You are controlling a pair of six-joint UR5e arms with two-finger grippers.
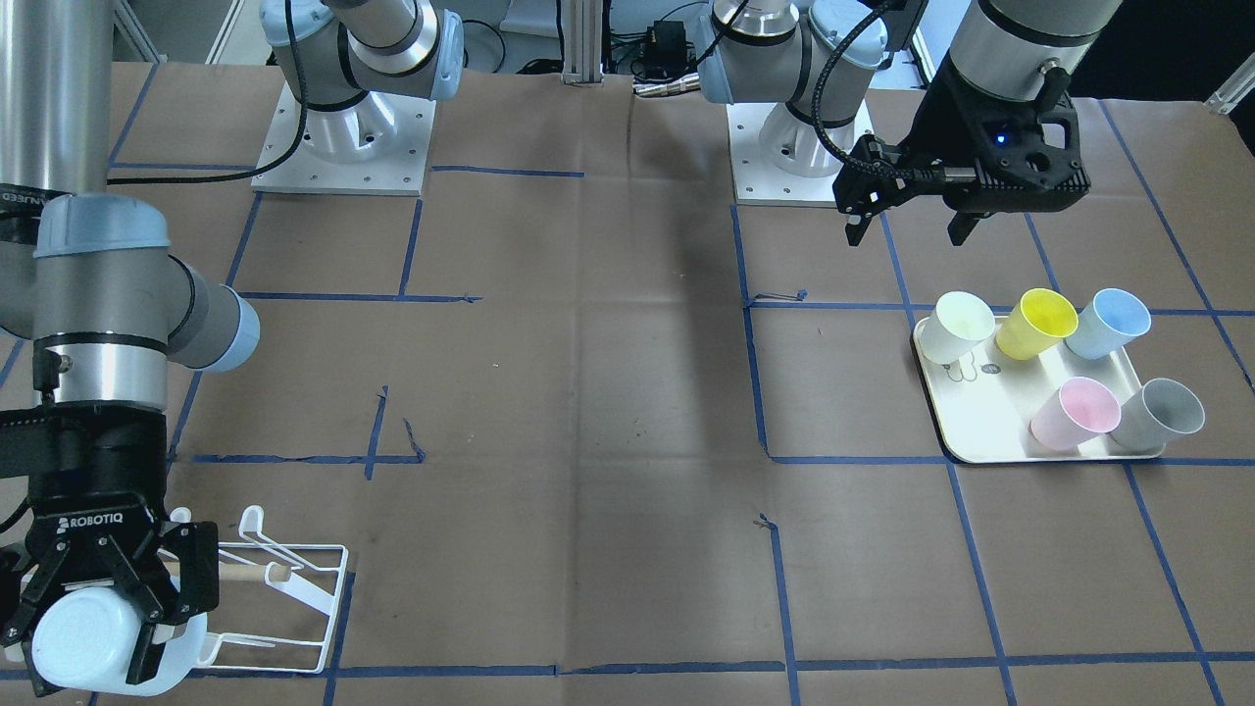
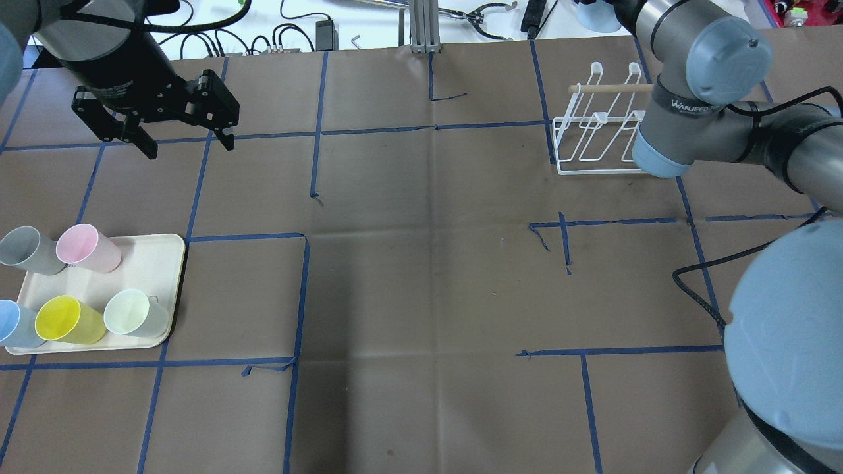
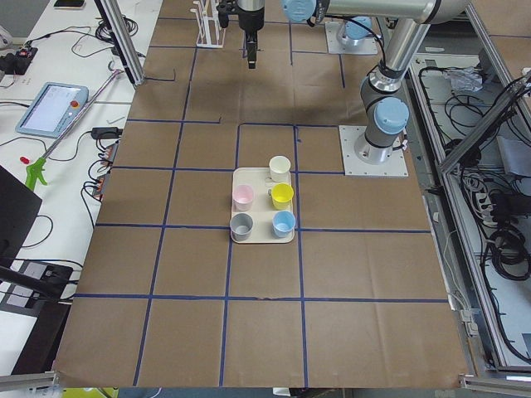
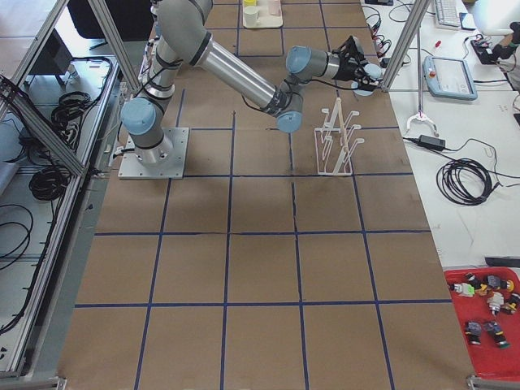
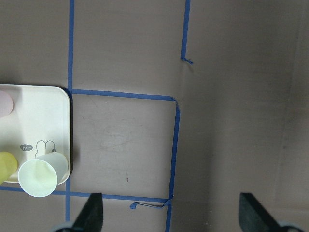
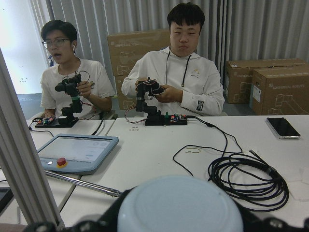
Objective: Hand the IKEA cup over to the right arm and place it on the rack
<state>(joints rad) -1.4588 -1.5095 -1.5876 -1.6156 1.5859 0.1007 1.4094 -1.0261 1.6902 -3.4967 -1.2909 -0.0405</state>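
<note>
The right gripper point(image 1: 88, 637), at the lower left of the front-facing frame, has its fingers closed round one pale IKEA cup point(image 1: 69, 642), so the hand-over looks done and only the placing remains. The rack point(image 1: 335, 598) lies just to the frame-right of that gripper and lower than it, its prongs upturned and its wooden dowel point(image 1: 245, 574) reaching behind the gripper. The view from the robot's right shows the cup above and just beyond the rack's far end. The cup's rounded closed end appears to face the front camera; where its mouth points cannot be told. The coming move probably turns on lowering that mouth over a prong. The right arm point(image 1: 98, 324) is plainly the nearer; the left gripper point(image 1: 904, 233) hangs wide open and empty at the upper right, well apart from the rack, near the tray point(image 1: 990, 431). Six cups in all: one held, five on the tray, namely a cream cup point(image 1: 956, 328), yellow cup point(image 1: 1034, 322), blue cup point(image 1: 1108, 322), pink cup point(image 1: 1077, 412) and grey cup point(image 1: 1162, 412). One rack, one tray.
</note>
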